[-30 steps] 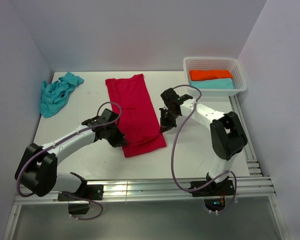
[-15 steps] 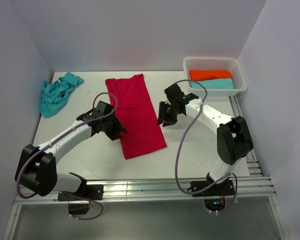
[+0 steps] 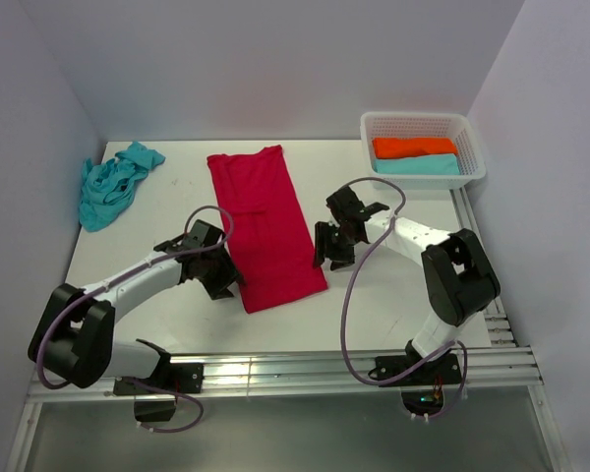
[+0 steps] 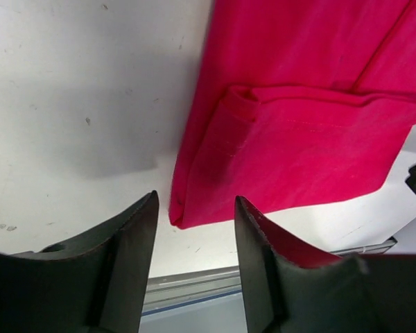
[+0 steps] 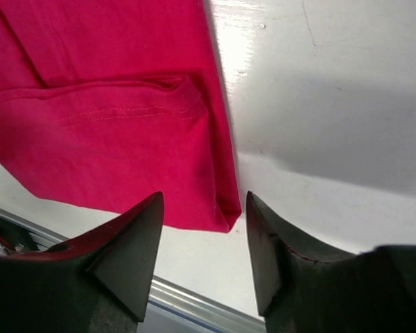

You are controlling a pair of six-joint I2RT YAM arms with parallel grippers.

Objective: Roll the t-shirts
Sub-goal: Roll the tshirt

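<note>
Red shirt point(image 3: 265, 221) lies folded lengthwise in the middle of the bench point(image 3: 177, 179), one end toward the near edge. My jaws stand apart over its two near corners. I should pinch both evenly so the roll starts straight.

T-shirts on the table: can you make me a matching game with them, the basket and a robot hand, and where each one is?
Things:
1. red t-shirt
2. turquoise t-shirt
3. white basket
4. left end effector

Places or states:
A. crumpled in the far left corner of the table
B. at the far right, with folded clothes inside
C. open, by the red shirt's near left corner
D. laid out in a long strip in the middle of the table

Pairs: 1-D, 2-A, 3-B, 4-C
</note>
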